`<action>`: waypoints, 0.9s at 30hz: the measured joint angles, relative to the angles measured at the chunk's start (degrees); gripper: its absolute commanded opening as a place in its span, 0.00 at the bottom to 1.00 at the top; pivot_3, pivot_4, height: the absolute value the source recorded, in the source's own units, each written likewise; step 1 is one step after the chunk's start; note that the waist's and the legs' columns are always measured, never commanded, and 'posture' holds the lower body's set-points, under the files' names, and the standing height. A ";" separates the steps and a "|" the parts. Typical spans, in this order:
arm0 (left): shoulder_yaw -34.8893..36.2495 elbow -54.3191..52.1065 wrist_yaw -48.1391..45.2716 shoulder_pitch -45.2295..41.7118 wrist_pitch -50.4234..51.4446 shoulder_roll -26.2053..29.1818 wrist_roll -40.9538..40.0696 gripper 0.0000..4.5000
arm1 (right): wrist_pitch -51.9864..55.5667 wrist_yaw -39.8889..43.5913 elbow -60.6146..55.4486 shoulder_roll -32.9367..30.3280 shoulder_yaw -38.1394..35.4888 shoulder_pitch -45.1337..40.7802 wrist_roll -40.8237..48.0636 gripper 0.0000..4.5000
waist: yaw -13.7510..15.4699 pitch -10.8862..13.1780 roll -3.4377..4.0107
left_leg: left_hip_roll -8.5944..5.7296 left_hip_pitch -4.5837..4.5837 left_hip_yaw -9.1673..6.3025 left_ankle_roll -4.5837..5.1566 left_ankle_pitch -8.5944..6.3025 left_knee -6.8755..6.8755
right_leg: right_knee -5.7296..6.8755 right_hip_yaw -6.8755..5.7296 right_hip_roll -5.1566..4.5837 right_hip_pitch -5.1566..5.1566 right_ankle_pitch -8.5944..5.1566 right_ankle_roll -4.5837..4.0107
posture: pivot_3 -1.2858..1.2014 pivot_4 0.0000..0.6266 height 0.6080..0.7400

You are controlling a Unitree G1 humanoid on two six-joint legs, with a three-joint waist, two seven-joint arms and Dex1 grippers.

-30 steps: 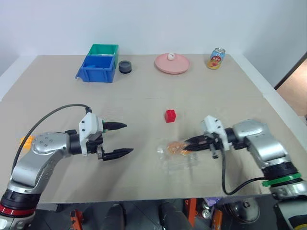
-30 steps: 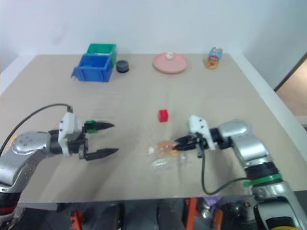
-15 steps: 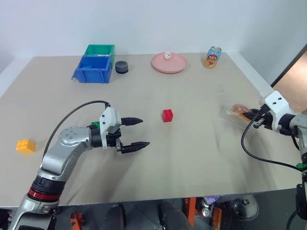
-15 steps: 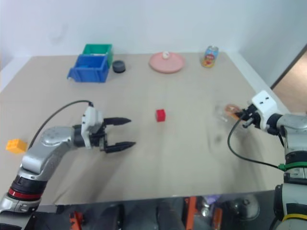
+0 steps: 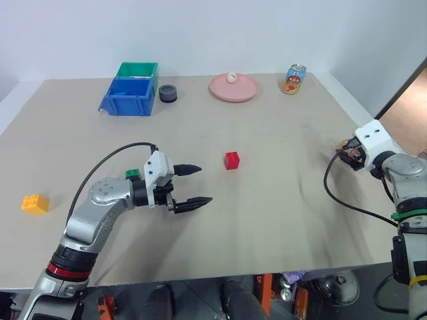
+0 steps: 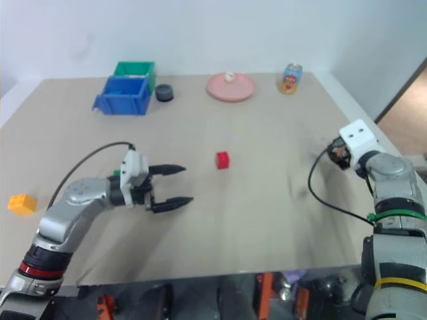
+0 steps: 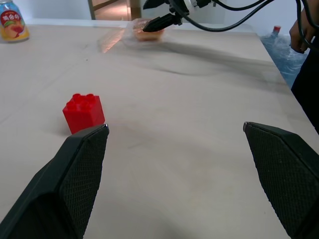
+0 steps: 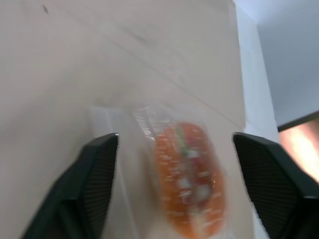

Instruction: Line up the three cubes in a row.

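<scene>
One cube (image 5: pixel 232 160) sits near the middle of the surface (image 5: pixel 267 213). A second cube (image 5: pixel 35 203) lies by the left edge, and a third (image 5: pixel 133 174) is between them, just behind the left arm. Along the far edge, from left to right, stand two bins (image 5: pixel 130 97), one behind the other, a small round pot (image 5: pixel 168 93), a plate (image 5: pixel 233 88) with a ball (image 5: pixel 232 77) on it, and a can (image 5: pixel 293 79). A wrapped snack (image 8: pixel 189 179) is at the opening right gripper, by the right edge.

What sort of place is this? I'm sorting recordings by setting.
Probably a robot test lab, not a home: a plain beige table against bare white walls, holding unrelated props such as blue and green plastic storage bins, a pink plate and a small red studded toy cube.
</scene>
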 measured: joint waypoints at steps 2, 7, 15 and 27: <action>0.05 -0.56 0.54 0.81 0.08 0.00 -0.13 1.00 | 0.58 2.12 0.02 0.45 -1.30 -0.91 1.82 0.84 | 0.01 0.01 0.01 | -0.01 -0.01 0.00 0.00 0.00 0.01 | 0.00 0.01 0.00 0.00 0.01 0.02 | 0.52 0.24 1.00; 0.86 -1.78 1.63 2.36 0.17 0.02 -0.63 1.00 | 1.32 4.81 -0.37 0.67 -3.82 -4.05 5.15 0.84 | 0.02 0.01 0.01 | 0.00 -0.01 0.00 0.00 0.00 0.01 | 0.00 0.01 0.00 0.01 0.01 0.02 | 0.52 0.24 1.00; 4.82 -5.30 5.00 7.34 1.56 0.80 -2.45 1.00 | 12.22 15.87 -19.41 7.30 -5.49 3.02 14.12 0.84 | 0.05 -0.01 0.00 | 0.15 0.00 -0.12 0.00 -0.01 -0.04 | 0.01 -0.07 0.17 0.03 -0.03 -0.06 | 0.52 0.24 1.00; 14.17 -10.19 5.87 17.65 2.26 5.62 -5.38 1.00 | 34.78 9.36 -56.81 18.71 -0.61 26.53 17.44 0.84 | 0.48 0.07 0.17 | 0.22 0.05 -0.13 0.01 0.03 0.05 | 0.17 -0.11 0.25 -0.06 -0.09 -0.49 | 0.52 0.24 1.00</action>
